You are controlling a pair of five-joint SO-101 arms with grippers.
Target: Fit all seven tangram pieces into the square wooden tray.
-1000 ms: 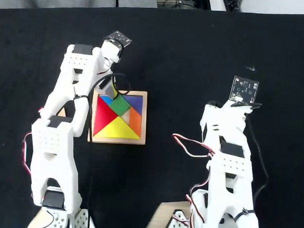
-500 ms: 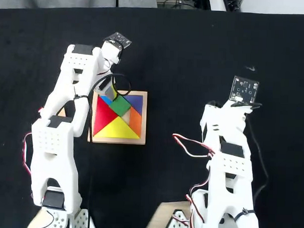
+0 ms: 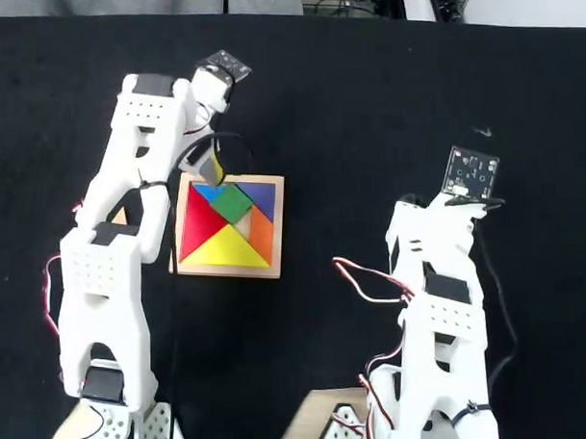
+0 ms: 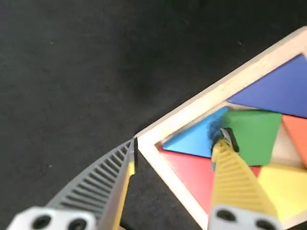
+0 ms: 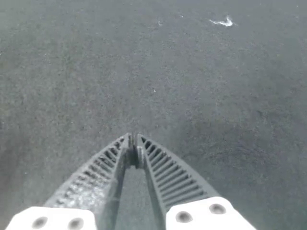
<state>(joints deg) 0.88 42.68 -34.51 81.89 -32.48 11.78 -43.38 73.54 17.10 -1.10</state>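
Green square block (image 3: 234,203) looks crooked in the square wooden tray (image 3: 276,229). I think the left gripper (image 4: 178,143), partly open and holding nothing, should push it flat next.

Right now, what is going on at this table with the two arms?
The left arm's pincer hangs open over one corner of the square wooden tray. One finger is above where the light blue piece meets the green piece, and the other is outside the rim. The tray looks nearly full of coloured pieces. The right arm's pincer is shut on nothing over the black cloth, apart from the tray.
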